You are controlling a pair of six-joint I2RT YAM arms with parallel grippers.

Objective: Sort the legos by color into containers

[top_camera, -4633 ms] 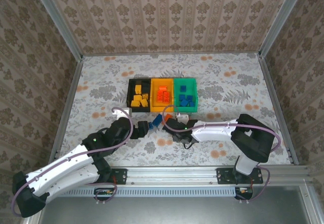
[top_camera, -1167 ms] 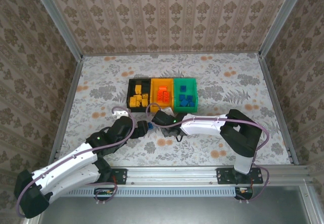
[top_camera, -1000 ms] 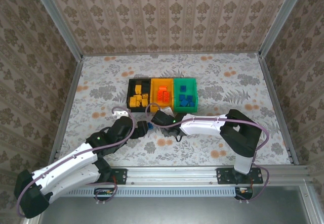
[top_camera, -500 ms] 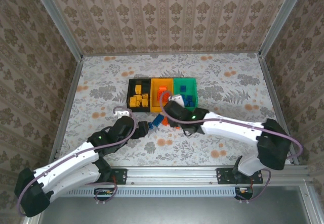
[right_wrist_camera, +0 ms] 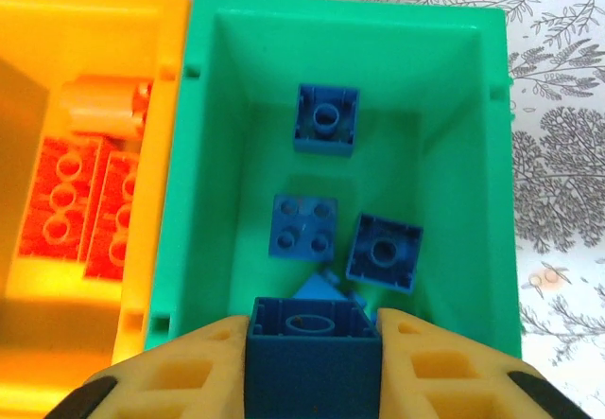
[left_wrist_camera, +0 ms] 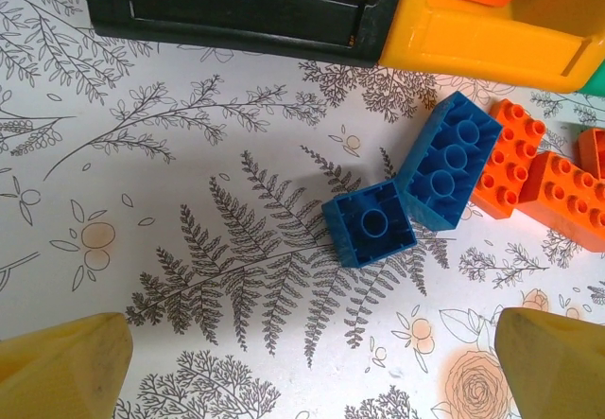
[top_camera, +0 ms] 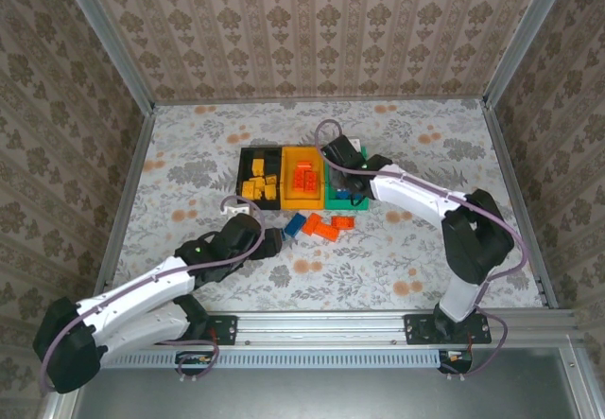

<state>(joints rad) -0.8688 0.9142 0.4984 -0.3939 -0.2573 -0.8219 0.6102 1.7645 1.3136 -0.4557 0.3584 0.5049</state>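
Right gripper (right_wrist_camera: 314,370) is clamped on a blue brick (right_wrist_camera: 314,341), which is held hollow side toward the camera over the near end of the green bin (right_wrist_camera: 473,145), at 6 o'clock in the right wrist view. Three loose blue bricks (right_wrist_camera: 325,118) are seen on the bin floor, at 12, 11 and 1 o'clock of the held one, with another blue piece partly hidden just under it. The yellow-orange bin (right_wrist_camera: 95,8) is butted against the green one at 9 o'clock, with red-orange bricks (right_wrist_camera: 61,206) inside. In the top view the black bin (top_camera: 244,171) is placed at the 9 o'clock end of the row, with yellow bricks (top_camera: 258,186) in it. Left gripper (left_wrist_camera: 307,357) is spread wide open over the table (left_wrist_camera: 142,201), nothing between its fingers (left_wrist_camera: 61,367). At its 12 o'clock a small square blue brick (left_wrist_camera: 371,222) is lying on the table, touching a longer blue brick (left_wrist_camera: 448,159) at its 1 o'clock. Loose red-orange bricks (left_wrist_camera: 510,159) are laid at 3 o'clock of the longer one, the nearest against it. This group is located at 6 o'clock of the bins, outside them.
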